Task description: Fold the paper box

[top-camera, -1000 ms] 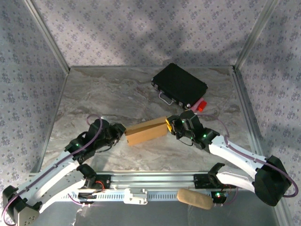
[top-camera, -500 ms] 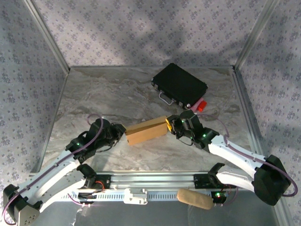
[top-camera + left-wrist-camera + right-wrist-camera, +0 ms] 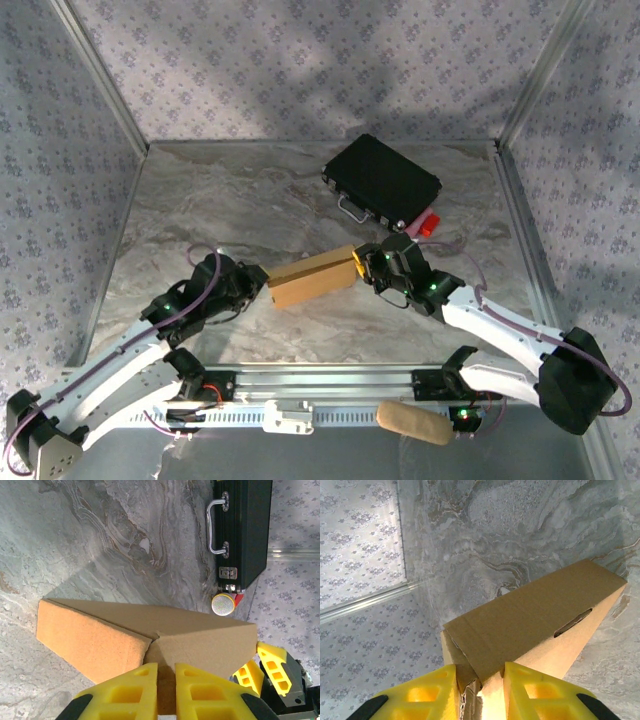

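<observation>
The paper box [image 3: 310, 279] is held still above the tabletop [image 3: 230, 200] while the left end effector [image 3: 261, 285] is creeping slightly inward, it and the right end effector [image 3: 362, 267] narrowly pinching opposite ends, seemingly squaring the fold.

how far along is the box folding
Done: the box already has its long sides up and is held as a long block above the table. In hand: the left tool and the right tool each pinch one end. Left: the end by the right tool looks ragged and slightly open, so its flaps probably need tucking.
</observation>
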Controlling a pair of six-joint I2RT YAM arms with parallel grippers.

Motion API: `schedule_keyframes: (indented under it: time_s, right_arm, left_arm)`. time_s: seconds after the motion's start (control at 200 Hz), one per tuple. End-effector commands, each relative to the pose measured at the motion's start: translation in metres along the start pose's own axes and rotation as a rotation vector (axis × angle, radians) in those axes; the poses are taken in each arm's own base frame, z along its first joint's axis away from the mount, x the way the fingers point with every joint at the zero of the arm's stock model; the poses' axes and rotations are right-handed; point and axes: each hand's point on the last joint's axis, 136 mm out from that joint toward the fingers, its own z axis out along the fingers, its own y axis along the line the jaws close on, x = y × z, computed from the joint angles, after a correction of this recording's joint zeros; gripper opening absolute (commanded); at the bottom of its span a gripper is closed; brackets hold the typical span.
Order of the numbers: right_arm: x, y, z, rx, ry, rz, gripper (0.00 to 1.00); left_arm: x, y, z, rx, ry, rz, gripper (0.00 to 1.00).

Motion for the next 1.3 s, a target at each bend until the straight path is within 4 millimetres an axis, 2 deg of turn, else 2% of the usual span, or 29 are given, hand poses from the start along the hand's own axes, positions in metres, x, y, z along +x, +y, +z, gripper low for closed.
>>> schedule_keyframes:
  time_s: [0.0,0.32,0.455,0.59,0.72,0.81,0.984,1.294]
  right_arm:
    - [-0.005,-0.057,0.004,0.205,-0.019,-0.023,0.27]
    - [-0.007,-0.057,0.001,0.208,-0.033,-0.033,0.27]
    - [-0.008,-0.057,0.0,0.211,-0.037,-0.036,0.28]
    - [-0.008,-0.054,-0.002,0.206,-0.042,-0.038,0.28]
    - [-0.009,-0.053,-0.002,0.208,-0.045,-0.04,0.27]
    - [-0.009,-0.054,-0.001,0.209,-0.044,-0.041,0.27]
    - [-0.007,-0.055,0.0,0.213,-0.039,-0.043,0.27]
    - [-0.009,-0.07,0.004,0.246,-0.037,-0.046,0.23]
  left_arm:
    - [0.01,0.024,0.002,-0.089,0.033,0.022,0.13]
    - [0.006,0.026,-0.006,-0.108,0.014,0.05,0.22]
    - [0.005,0.015,-0.01,-0.056,0.008,0.045,0.3]
    - [0.006,0.003,-0.014,-0.019,0.008,0.065,0.33]
    - [0.006,0.0,-0.021,-0.037,-0.01,0.123,0.35]
    - [0.007,0.005,-0.019,-0.052,-0.011,0.119,0.35]
    - [0.007,0.014,-0.009,-0.067,-0.023,0.094,0.25]
    - [0.012,0.04,0.003,-0.11,-0.024,0.07,0.23]
